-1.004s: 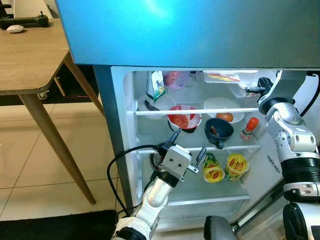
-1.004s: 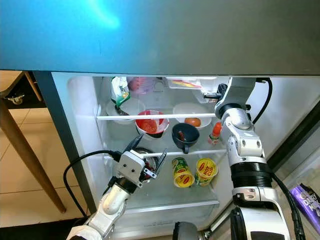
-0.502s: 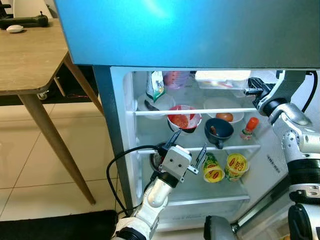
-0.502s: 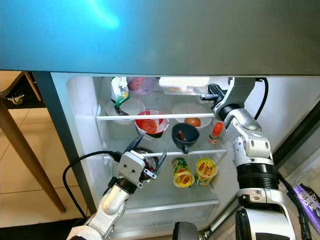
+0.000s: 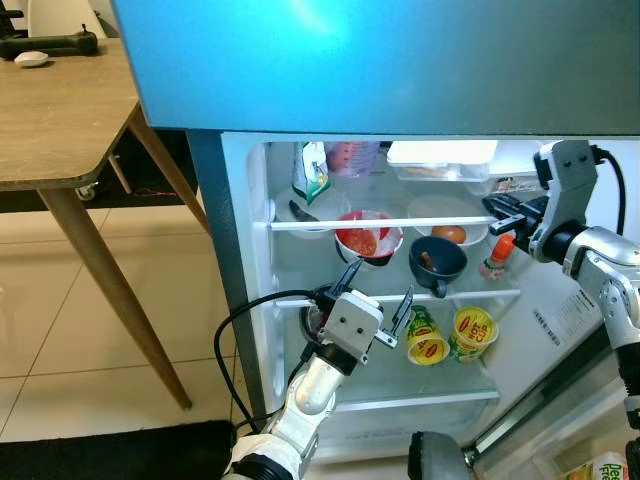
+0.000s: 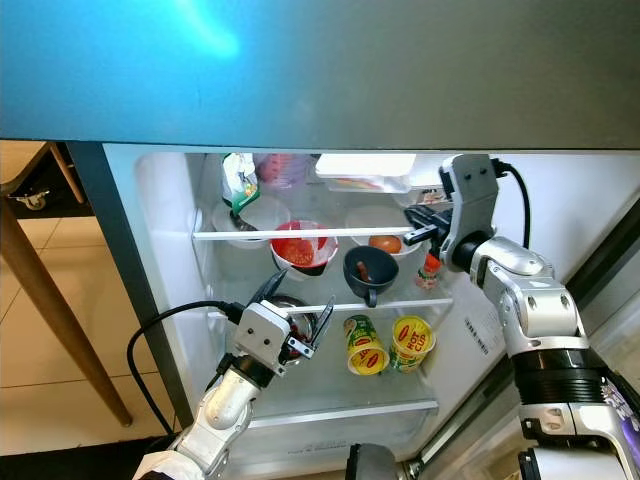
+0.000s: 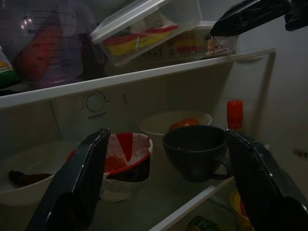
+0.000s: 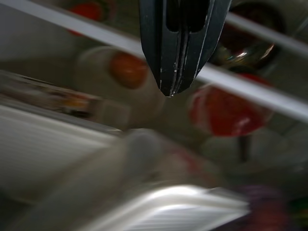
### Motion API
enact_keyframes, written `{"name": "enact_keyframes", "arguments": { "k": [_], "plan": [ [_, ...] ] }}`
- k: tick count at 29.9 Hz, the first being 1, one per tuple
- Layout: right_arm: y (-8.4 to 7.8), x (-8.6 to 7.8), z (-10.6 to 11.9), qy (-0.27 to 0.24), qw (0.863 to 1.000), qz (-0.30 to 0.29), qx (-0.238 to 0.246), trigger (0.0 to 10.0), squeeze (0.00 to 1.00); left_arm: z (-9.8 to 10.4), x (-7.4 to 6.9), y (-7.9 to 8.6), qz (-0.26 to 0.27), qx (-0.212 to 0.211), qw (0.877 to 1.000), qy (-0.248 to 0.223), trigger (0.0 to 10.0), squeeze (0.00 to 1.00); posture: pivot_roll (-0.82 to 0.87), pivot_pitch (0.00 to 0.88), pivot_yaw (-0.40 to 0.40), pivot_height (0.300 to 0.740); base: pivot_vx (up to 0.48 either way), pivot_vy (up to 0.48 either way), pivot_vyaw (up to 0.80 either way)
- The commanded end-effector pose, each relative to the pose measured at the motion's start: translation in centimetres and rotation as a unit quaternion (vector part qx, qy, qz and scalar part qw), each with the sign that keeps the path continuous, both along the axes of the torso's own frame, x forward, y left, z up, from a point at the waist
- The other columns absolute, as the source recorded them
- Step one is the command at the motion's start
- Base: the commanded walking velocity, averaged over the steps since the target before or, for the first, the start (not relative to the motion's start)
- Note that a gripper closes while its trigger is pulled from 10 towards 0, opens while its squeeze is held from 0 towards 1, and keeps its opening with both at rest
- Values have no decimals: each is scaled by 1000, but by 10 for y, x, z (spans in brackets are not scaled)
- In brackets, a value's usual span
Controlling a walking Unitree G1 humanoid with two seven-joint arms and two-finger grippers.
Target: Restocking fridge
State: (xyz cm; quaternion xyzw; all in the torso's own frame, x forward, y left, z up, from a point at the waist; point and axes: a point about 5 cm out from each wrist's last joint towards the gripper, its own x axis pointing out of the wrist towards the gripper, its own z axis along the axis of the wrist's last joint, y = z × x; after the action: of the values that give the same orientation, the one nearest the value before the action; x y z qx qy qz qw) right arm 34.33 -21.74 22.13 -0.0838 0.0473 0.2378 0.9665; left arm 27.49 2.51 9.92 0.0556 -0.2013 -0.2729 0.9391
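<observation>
Left eye view: fridge (image 5: 240, 290) stands open. Left gripper (image 5: 377, 300) hangs before the middle shelf, fingers spread wide, nothing held; same pose as a second ago. Right gripper (image 5: 503, 208) has backed out of the top shelf and now sits at 3 o'clock of the white bowl with the tomato (image 5: 448, 232), above the red-capped bottle (image 5: 497, 256). The clear lidded box (image 5: 442, 160) it was touching now lies tilted against another clear box on the top shelf, shifted toward the middle.

Right eye view: two yellow cups (image 6: 390, 343) lie on the lower shelf, at 6 o'clock of the dark mug (image 6: 370, 273).

Left wrist view: red-lined bowl (image 7: 126, 155) sits between the spread fingers (image 7: 77, 185).

Right wrist view: fingers (image 8: 177, 43) pressed together, empty; background blurred.
</observation>
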Motion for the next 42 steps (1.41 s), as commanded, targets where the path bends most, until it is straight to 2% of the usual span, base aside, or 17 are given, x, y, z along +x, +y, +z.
{"name": "enact_keyframes", "arguments": {
  "k": [1,2,3,5,8,13,16,21,28,34,35,37,39,42],
  "plan": [
    [14,-6,-3,11,999,48,9,10000,0,-3,-3,-7,-9,-2,1000,10,10000,0,-118,0,-66,550,0,0,0],
    [24,-8,-3,10,997,70,26,10000,0,-3,-3,-7,-9,-2,1000,11,10000,0,-118,0,-66,550,0,0,0],
    [24,-8,-3,10,997,70,26,10000,0,-3,-3,-7,-9,-2,1000,11,10000,0,-118,0,-66,550,0,0,0],
    [42,-6,-6,7,995,85,49,10000,0,-3,-3,-7,-8,-2,1000,11,10000,0,-119,0,-66,550,0,0,0],
    [48,-2,-8,6,995,79,58,10000,0,-3,-3,-7,-8,-2,1000,11,10000,0,-119,0,-66,550,0,0,0],
    [74,9,-21,7,995,52,88,10000,0,-3,-3,-6,-7,-3,1000,10,10000,0,-115,0,-65,550,0,0,0],
    [79,10,-23,6,995,51,85,10000,0,-3,-3,-6,-6,-3,1000,10,10000,0,-114,0,-63,550,0,0,0],
    [81,24,-25,-16,996,-3,87,10000,0,-2,-3,-6,-5,-4,1000,9,10000,0,-113,0,-66,550,0,0,0],
    [88,34,-19,-45,996,-13,72,10000,0,-2,-3,-7,-6,-5,1000,8,10000,0,-107,0,-69,550,0,0,0],
    [86,39,-15,-60,995,-28,70,10000,0,-2,-3,-7,-6,-5,1000,8,10000,0,-102,0,-71,550,0,0,0],
    [78,43,-9,-75,993,-55,76,10000,0,-2,-3,-8,-6,-5,1000,8,10000,0,-102,0,-71,550,0,0,0],
    [75,45,-8,-81,991,-66,78,10000,0,-2,-3,-8,-6,-5,1000,8,10000,0,-102,0,-71,550,0,0,0],
    [63,48,-4,-94,987,-105,74,10000,0,-2,-4,-8,-6,-5,1000,8,10000,0,-102,0,-71,550,0,0,0],
    [33,52,2,-116,971,-195,77,10000,0,-2,-4,-8,-7,-4,1000,8,10000,0,-98,0,-74,550,0,0,0]
  ]
}}
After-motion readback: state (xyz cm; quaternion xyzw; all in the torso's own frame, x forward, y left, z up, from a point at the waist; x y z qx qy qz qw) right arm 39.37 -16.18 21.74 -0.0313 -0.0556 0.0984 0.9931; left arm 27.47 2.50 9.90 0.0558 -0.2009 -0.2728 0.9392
